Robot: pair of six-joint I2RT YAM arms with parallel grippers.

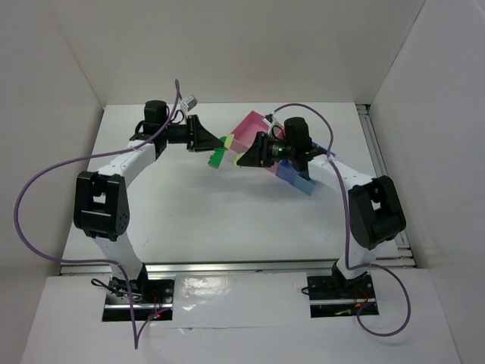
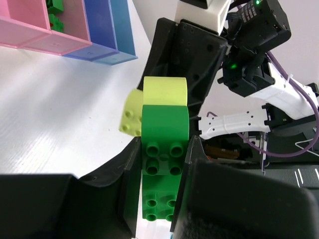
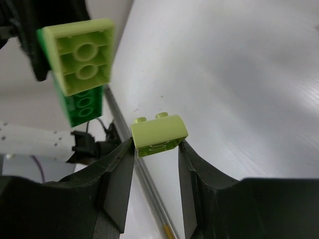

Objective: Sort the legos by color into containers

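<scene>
Here, a small pale yellow-green plastic brick with a rounded top sits clamped between the fingers of the right tool. It is just beside a stack of bright green studded plastic bricks capped by a pale yellow-green brick. The left tool grips this stack above the white worktop, near the joined pink and blue plastic trays.
</scene>
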